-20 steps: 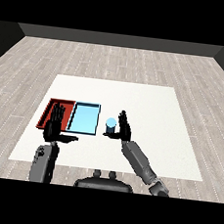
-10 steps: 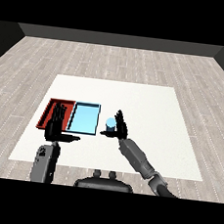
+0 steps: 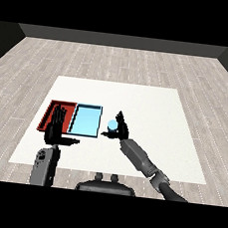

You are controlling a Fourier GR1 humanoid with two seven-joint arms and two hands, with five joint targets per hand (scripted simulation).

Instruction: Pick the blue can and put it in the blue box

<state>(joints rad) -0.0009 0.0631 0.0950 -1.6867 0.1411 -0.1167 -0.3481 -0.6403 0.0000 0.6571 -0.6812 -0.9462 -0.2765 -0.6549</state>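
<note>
The blue can (image 3: 111,126) stands upright on the white table (image 3: 151,110), just right of the light blue tray (image 3: 86,121). My right hand (image 3: 121,129) is at the can's right side and touches it. Its fingers point upward, rising above the can's top, and its thumb reaches under the can's near side. The hand is open and not curled round the can. My left hand (image 3: 54,128) is open with straight fingers and hovers over the near edge of the red tray (image 3: 52,113).
The red tray and the light blue tray lie side by side at the table's left, both with nothing in them. White table surface stretches to the right and beyond the can.
My right hand has moved left and come up against the blue can. The can has hardly shifted. The left hand has stayed in place.
</note>
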